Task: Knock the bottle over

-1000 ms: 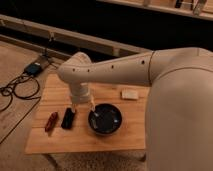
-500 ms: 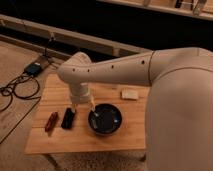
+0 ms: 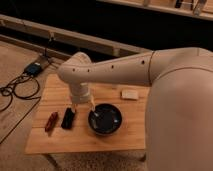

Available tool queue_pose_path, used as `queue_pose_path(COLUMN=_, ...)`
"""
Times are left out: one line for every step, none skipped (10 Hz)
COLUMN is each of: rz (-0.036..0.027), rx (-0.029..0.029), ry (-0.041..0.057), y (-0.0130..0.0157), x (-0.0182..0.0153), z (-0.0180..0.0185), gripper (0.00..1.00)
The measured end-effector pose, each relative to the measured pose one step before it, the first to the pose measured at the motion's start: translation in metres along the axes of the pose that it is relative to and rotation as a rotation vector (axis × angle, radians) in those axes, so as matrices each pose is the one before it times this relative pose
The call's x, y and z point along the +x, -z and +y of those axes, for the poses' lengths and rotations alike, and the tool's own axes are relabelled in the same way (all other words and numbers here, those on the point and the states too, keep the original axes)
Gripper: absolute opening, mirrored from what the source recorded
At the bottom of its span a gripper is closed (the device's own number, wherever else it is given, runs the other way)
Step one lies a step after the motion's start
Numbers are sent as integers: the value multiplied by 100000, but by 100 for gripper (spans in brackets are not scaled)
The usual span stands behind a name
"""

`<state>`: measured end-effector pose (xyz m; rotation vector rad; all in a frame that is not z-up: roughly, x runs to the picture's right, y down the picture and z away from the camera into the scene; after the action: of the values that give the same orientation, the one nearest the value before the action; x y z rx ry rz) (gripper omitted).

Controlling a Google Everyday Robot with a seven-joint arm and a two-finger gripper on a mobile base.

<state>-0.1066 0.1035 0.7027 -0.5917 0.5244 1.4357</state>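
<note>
My gripper (image 3: 83, 104) hangs from the pale arm's wrist over the middle of the wooden table (image 3: 56, 89), just left of a dark bowl (image 3: 105, 119) and above a flat black rectangular object (image 3: 68, 118). I cannot make out the slim see-through bottle; it is either hidden by the wrist and gripper or lost against the wood beside them.
A red elongated object (image 3: 51, 121) lies at the table's left front, next to the black one. A small white block (image 3: 130, 94) sits at the back right. My large arm covers the table's right side. Cables and a blue box (image 3: 34, 68) lie on the floor to the left.
</note>
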Motion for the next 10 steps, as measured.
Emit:
queue_pose_path(rz=-2, rx=-4, ry=-2, y=0, x=-2, z=1, gripper=65)
queue_pose_path(rz=3, rx=1, ry=3, y=-1, x=1, z=0, gripper=65)
queue_pose_path(rz=-4, rx=1, ry=-1, y=0, x=-1, z=-1, gripper=65)
queue_pose_path(rz=-5, rx=-80, ry=14, y=23, x=-17, z=18, gripper=65)
queue_pose_path(rz=124, rx=-352, ry=269, y=-48, x=-200, z=75, gripper=65)
queue_pose_path(rz=476, rx=74, ry=243, y=-114, x=-243, z=-125, gripper=65)
queue_pose_path(rz=605, rx=-492, ry=815, y=-225, x=-701, z=-27, gripper=65)
queue_pose_path(rz=177, rx=-817, ry=824, y=-120, x=-887, z=76, gripper=65)
queue_pose_path(rz=-216, rx=-1451, ry=800, y=-53, x=-1255, z=154, gripper=65)
queue_pose_path(rz=-416, rx=-2165, ry=1067, y=-43, x=-1537, z=259, gripper=65)
